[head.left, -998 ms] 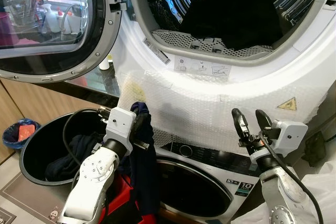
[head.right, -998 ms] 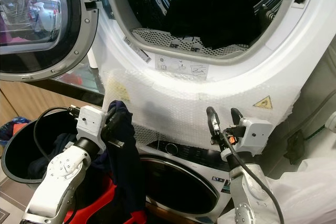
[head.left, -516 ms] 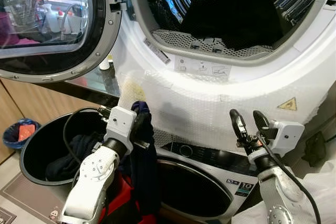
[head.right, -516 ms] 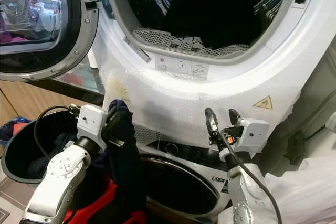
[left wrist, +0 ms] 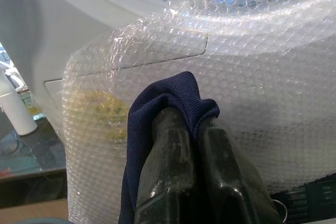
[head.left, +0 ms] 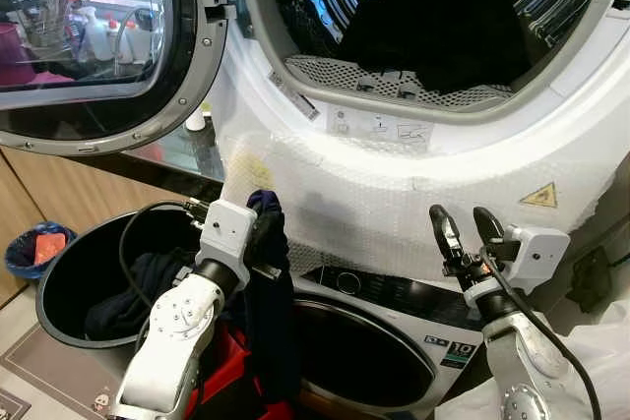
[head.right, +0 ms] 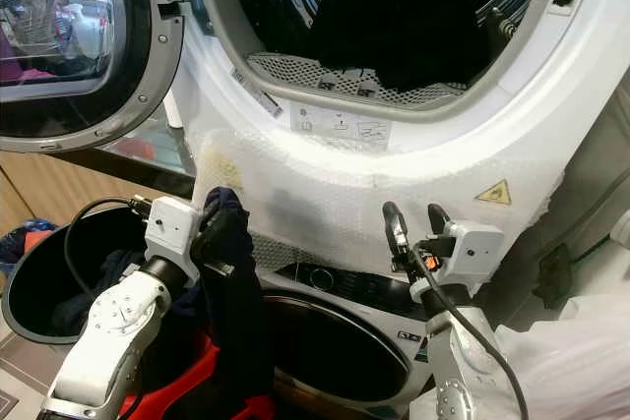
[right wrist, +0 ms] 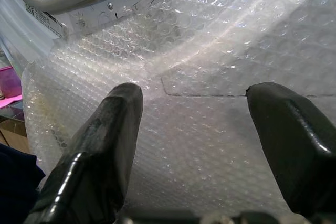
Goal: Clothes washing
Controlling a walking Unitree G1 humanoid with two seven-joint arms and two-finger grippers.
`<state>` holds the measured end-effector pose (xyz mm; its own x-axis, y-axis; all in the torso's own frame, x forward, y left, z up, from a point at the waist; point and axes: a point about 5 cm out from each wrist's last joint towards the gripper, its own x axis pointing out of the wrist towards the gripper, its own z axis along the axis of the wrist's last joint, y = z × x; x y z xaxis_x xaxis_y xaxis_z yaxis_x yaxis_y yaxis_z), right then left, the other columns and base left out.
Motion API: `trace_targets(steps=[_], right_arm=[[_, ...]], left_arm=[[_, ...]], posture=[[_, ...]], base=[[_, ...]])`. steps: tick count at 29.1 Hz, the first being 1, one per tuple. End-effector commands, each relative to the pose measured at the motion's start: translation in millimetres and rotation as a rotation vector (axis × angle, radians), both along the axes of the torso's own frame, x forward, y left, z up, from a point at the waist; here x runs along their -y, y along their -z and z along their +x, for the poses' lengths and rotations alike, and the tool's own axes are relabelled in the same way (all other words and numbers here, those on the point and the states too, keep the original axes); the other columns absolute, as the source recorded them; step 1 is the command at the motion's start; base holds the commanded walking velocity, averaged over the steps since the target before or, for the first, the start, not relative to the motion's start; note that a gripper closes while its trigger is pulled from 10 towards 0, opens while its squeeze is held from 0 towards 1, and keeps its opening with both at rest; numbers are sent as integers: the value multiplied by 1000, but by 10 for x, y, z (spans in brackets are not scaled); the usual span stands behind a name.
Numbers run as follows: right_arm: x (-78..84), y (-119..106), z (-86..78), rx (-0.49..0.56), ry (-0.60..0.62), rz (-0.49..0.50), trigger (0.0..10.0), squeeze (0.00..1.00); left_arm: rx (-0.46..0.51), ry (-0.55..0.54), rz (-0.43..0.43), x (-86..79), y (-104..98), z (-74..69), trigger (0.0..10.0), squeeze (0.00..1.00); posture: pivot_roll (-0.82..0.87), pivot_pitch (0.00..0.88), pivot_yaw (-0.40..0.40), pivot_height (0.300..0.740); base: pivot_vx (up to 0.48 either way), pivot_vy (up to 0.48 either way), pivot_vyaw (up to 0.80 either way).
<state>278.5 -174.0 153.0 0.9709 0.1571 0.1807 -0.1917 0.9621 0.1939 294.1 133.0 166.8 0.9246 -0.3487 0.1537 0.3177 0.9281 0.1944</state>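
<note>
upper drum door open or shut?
Open. The round glass-fronted door is swung wide to the left, and the drum opening is exposed with dark clothes lying inside.

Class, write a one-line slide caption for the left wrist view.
Left gripper, jaws shut on navy garment, facing the dryer's bubble wrap.

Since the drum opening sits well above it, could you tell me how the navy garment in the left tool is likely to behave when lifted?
The navy garment looks floppy: it drapes over the left tool and hangs straight down. It will probably trail, and could snag on the bubble wrap or the drum rim. Pinched by one fold, it may slip. It seems light.
</note>
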Motion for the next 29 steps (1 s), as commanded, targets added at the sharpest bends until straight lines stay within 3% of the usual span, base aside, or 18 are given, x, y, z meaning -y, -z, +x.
trace_targets(steps=[1, 29], right_arm=[[-10, -8, 12, 7, -5, -3, 10000, 0], [-7, -4, -5, -3, -13, -6, 10000, 0]], left_arm=[[42, 17, 4, 31, -98, -4, 10000, 0], [27, 13, 2, 45, -68, -36, 10000, 0]], posture=[[-5, 0, 1, 740], [-3, 0, -12, 740]], base=[[0, 0, 0], [0, 0, 0]])
